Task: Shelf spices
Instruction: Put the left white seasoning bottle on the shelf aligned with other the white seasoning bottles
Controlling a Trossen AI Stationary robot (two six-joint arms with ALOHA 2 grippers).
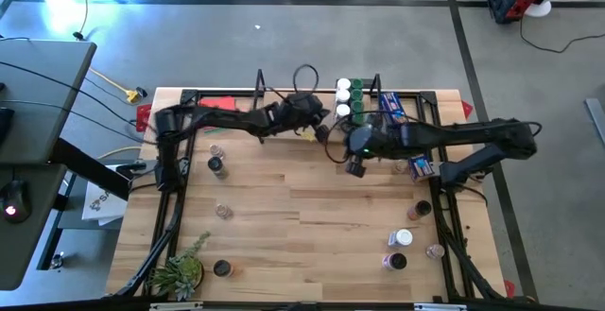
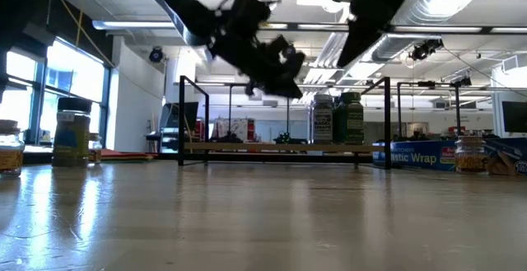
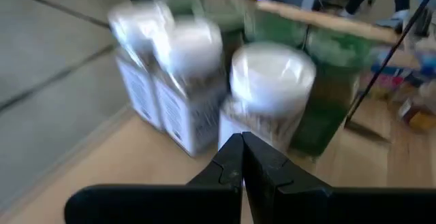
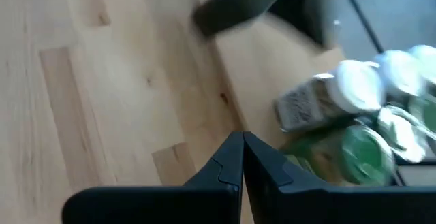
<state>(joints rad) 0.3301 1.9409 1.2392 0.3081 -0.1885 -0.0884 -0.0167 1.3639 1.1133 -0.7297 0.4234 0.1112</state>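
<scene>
The shelf (image 1: 284,98) runs along the counter's (image 1: 312,207) far edge. Grouped spices (image 1: 348,98) stand at its right end. Left gripper (image 1: 315,127) and right gripper (image 1: 355,166) hover just before them, fingers closed, holding nothing.

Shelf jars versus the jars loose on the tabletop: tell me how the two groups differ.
The shelf jars stand packed together, touching, white and green tops; the loose jars sit scattered and apart, near both table edges. The shelf jars are at the shelf's right end; the loose jars rest on the tabletop. Both groups stand upright.
</scene>
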